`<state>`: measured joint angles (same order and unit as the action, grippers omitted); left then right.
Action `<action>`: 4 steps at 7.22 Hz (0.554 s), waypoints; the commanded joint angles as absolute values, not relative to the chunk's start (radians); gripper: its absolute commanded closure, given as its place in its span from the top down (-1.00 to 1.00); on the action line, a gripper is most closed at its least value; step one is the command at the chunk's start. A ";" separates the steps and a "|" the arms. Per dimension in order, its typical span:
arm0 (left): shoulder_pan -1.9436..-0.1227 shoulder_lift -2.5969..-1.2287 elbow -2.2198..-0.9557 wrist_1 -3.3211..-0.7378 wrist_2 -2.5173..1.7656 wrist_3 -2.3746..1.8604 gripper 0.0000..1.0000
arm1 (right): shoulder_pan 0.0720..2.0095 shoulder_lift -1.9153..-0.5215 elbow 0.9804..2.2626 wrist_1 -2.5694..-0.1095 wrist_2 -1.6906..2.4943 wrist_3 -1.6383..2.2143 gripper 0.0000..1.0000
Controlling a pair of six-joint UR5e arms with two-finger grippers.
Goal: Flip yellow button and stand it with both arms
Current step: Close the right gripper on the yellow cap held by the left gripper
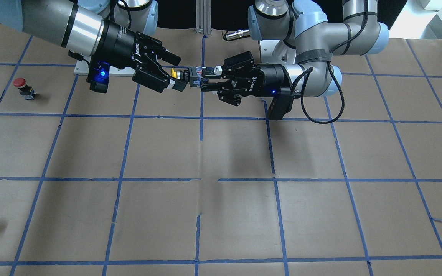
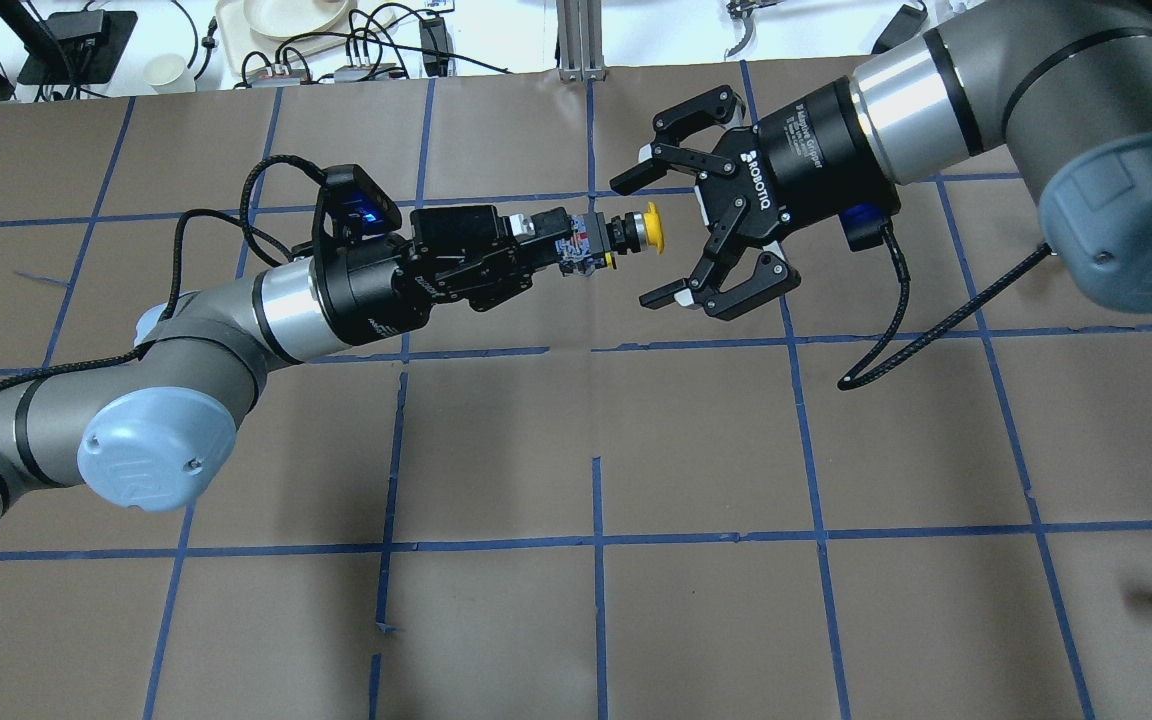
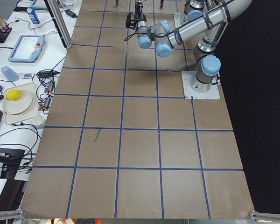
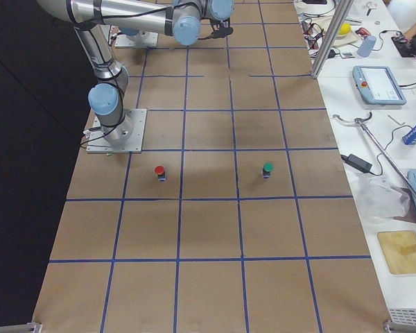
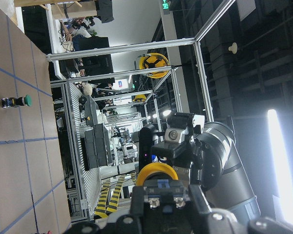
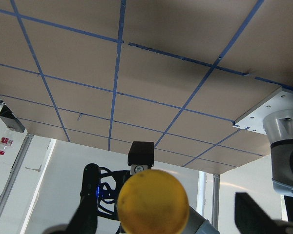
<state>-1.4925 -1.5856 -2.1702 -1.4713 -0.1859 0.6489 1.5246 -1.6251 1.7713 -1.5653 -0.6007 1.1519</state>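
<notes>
Table (image 2: 696,450); left pincer (image 2: 564,245) on yellow button (image 2: 628,234)

Glossy plastic caps the yellow button (image 2: 624,233); matt brown paper covers the table (image 2: 696,440).

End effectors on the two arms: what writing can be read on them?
"ROBOTIQ": white, on the right end effector's black body, overhead view.
"ROBOTIQ": on the left end effector, which holds the yellow button, front-facing view.
Smaller white print on the right wrist ring: too blurred to read.
</notes>
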 commanded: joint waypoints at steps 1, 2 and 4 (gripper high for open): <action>-1.496 -1.585 -2.172 -1.471 -0.186 0.649 -0.98 | 1.513 -1.635 1.773 -1.572 -0.629 1.152 0.99; -1.496 -1.585 -2.172 -1.471 -0.186 0.647 -0.98 | 1.514 -1.635 1.779 -1.571 -0.637 1.154 0.86; -1.496 -1.585 -2.172 -1.471 -0.184 0.647 -0.98 | 1.511 -1.635 1.779 -1.562 -0.632 1.155 0.51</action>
